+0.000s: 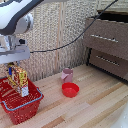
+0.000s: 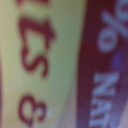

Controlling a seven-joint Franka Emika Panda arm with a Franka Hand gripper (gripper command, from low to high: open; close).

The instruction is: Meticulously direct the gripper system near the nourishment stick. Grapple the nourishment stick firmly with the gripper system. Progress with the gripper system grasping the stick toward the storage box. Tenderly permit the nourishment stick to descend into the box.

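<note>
The nourishment stick (image 1: 18, 79), a yellow-orange packet with red print and a whitish lower end, hangs upright under my gripper system (image 1: 12, 66) at the exterior view's left. The fingers are shut on its upper end. It sits over the storage box (image 1: 22, 109), a red lattice basket on the wooden table, with its lower end dipping to about the basket's rim. In the wrist view the nourishment stick (image 2: 55, 65) fills the whole picture, blurred, showing yellow with red letters; no fingers show there.
A pink cup (image 1: 67, 75) and a small red bowl (image 1: 70, 90) stand on the table to the exterior view's right of the basket. A dark wooden drawer unit (image 1: 107, 42) stands at the back right. A black cable (image 1: 70, 42) hangs across the wicker wall.
</note>
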